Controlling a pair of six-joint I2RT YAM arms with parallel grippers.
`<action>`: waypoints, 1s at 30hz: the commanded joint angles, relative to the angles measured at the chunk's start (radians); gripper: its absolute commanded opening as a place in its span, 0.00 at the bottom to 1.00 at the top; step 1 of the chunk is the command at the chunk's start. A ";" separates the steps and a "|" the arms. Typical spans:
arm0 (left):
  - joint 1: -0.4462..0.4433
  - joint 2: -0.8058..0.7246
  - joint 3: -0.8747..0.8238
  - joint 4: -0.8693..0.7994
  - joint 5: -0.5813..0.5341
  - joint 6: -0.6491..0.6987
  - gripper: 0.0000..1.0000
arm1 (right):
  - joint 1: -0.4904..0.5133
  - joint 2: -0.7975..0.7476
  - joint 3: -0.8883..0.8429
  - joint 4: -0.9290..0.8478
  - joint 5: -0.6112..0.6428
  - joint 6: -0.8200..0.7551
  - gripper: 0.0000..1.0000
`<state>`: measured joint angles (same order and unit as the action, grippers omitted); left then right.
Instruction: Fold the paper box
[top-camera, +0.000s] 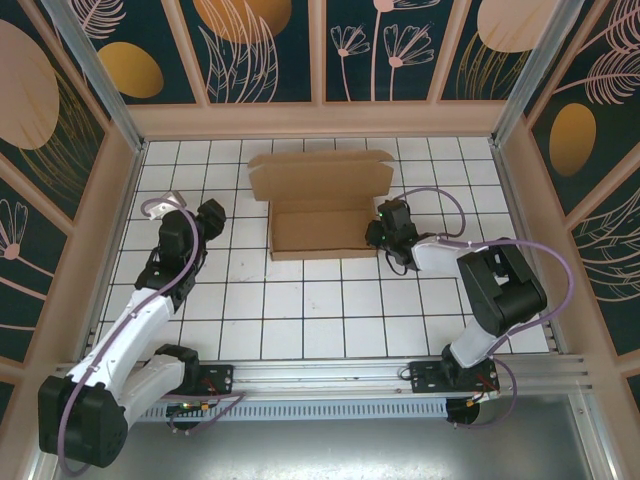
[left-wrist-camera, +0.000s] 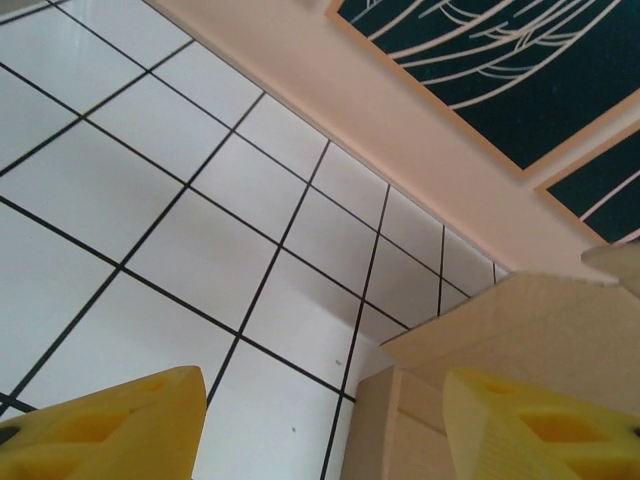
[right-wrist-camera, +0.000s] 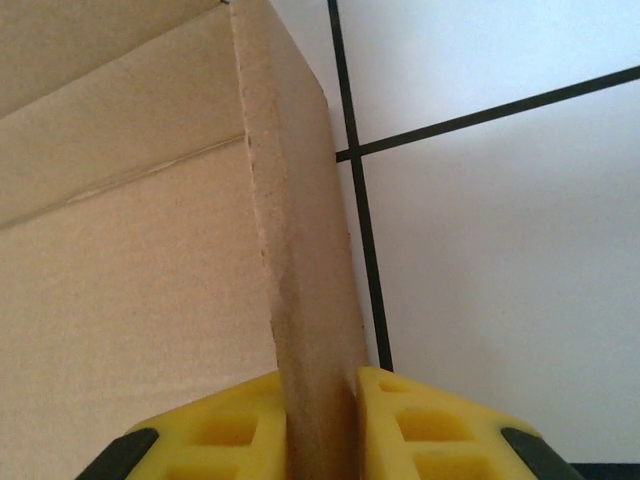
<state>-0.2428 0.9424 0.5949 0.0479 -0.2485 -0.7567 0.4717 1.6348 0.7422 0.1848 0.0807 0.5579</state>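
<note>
Box place: paper box (top-camera: 322, 205) at the far middle of the white tiled worktop (top-camera: 320, 310), between the two arms.
Box axis: long side running left to right; broad paler flap on the far side, toward the patterned far wall (top-camera: 320, 50); darker panel on the near side.
Right claw (right-wrist-camera: 320, 420): pinching a thin upright cardboard wall at the box's right end, one yellow finger on each face.
Left claw (left-wrist-camera: 320, 430): spread, bare tiles between the fingers, just left of the box's left end, apart from it.
</note>
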 joint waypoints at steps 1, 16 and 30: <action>0.005 -0.012 0.008 0.042 -0.054 0.020 0.63 | 0.013 -0.025 -0.012 0.058 0.051 0.084 0.20; 0.003 0.213 -0.002 0.489 0.302 0.451 0.66 | -0.090 -0.293 -0.072 0.172 -0.106 -0.376 0.50; 0.095 0.753 0.314 0.762 0.758 0.832 0.60 | -0.227 -0.230 -0.125 0.469 -0.289 -0.854 0.56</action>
<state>-0.1833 1.6516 0.8536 0.7227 0.3462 -0.0307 0.2714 1.3552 0.6041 0.5720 -0.1619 -0.1661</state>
